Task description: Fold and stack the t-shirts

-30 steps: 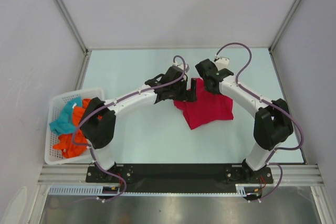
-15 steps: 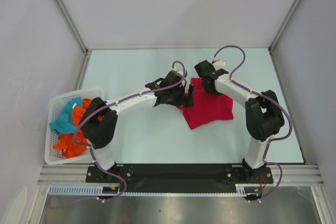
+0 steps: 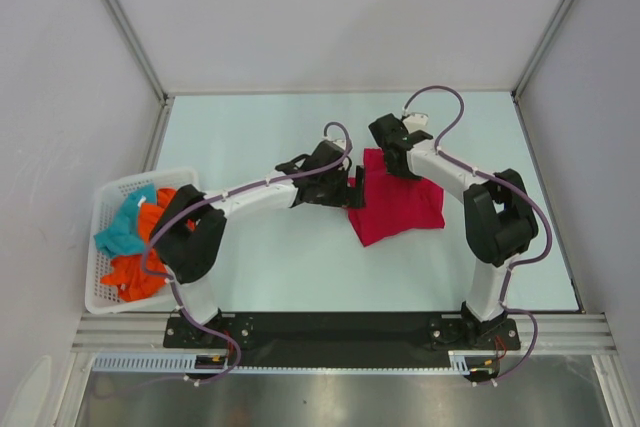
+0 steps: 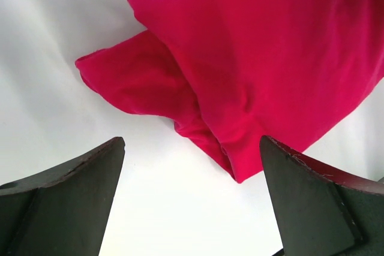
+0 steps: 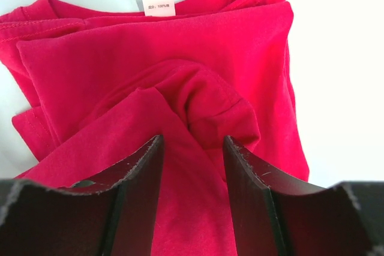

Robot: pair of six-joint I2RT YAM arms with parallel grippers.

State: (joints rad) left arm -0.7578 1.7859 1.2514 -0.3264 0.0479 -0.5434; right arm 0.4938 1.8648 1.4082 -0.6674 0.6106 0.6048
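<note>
One crimson t-shirt [image 3: 398, 207] lies partly folded on the table right of centre. In the left wrist view the t-shirt [image 4: 264, 58] fills the upper right, a folded corner reaching down between the wide fingers. My left gripper [image 3: 352, 190] stands open at the shirt's left edge, and in its own view the left gripper [image 4: 191, 148] has a folded corner of the shirt and bare table between its tips. My right gripper [image 3: 393, 160] is over the shirt's far edge. Seen from its wrist, the right gripper [image 5: 193, 145] has its jaws half apart above a bunched sleeve, with the t-shirt [image 5: 150, 58] and its white neck label [image 5: 159, 6] beyond.
A white basket [image 3: 105, 299] at the left table edge holds a teal cloth [image 3: 125, 227] and an orange cloth [image 3: 135, 272]. Pale walls and metal frame posts close in the table at the back and sides.
The right arm's elbow has swung inward to the left, its gripper staying over the shirt's far edge. The left gripper has eased slightly nearer along the shirt's left edge. The shirt has not moved.
</note>
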